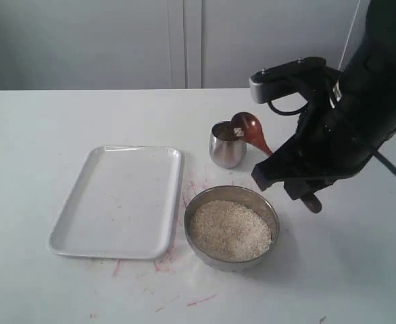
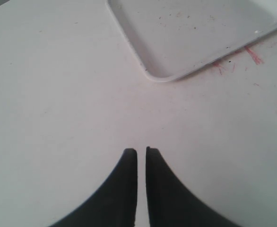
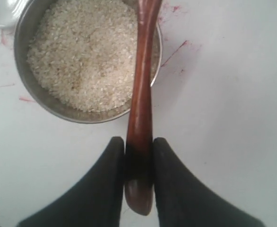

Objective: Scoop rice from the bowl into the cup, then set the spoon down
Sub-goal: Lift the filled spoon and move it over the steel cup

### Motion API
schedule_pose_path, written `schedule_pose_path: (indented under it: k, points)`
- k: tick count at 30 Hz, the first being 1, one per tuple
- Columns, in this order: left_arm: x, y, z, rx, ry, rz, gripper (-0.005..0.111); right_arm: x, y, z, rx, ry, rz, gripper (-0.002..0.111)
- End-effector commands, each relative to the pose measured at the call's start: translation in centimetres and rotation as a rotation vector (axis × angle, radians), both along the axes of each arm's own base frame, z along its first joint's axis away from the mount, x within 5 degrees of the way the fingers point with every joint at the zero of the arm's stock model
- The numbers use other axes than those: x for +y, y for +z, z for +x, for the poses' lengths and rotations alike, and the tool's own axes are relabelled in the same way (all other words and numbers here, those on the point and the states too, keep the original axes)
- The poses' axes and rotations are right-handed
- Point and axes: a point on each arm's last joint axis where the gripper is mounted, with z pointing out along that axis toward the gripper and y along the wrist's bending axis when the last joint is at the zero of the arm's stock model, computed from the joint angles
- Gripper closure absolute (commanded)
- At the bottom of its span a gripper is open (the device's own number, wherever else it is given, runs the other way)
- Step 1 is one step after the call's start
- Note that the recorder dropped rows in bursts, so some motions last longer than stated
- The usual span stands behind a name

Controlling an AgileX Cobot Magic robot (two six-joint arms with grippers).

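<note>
The wooden spoon [image 3: 141, 94] was clamped by its handle in the right gripper [image 3: 138, 142]. Its oval head was held at the mouth of the steel cup [image 1: 226, 145], which stood just behind the steel bowl [image 1: 195, 202]. The rice [image 1: 230, 229] was heaped in that bowl. A white tray [image 1: 117, 199] lay left of the bowl. The left gripper [image 2: 141, 151] was partly open and held nothing.

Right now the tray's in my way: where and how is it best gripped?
Pinch the tray by the raised rim of its long edge away from the bowl, from above: it lies flat, so only the rim sticks up.
</note>
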Motion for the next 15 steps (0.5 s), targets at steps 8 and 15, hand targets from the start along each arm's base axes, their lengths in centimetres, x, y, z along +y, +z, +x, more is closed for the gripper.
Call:
schedule_pose_path:
  k: [8,15]
  points:
    - [0.0,-0.6,-0.1,0.04,-0.004,0.0,0.092,0.1,-1.4,3.3,0.031,-0.003,-0.023,0.108]
    - [0.0,-0.6,-0.1,0.04,-0.004,0.0,0.092,1.0,-1.9,6.3,0.031,-0.007,-0.023,0.108]
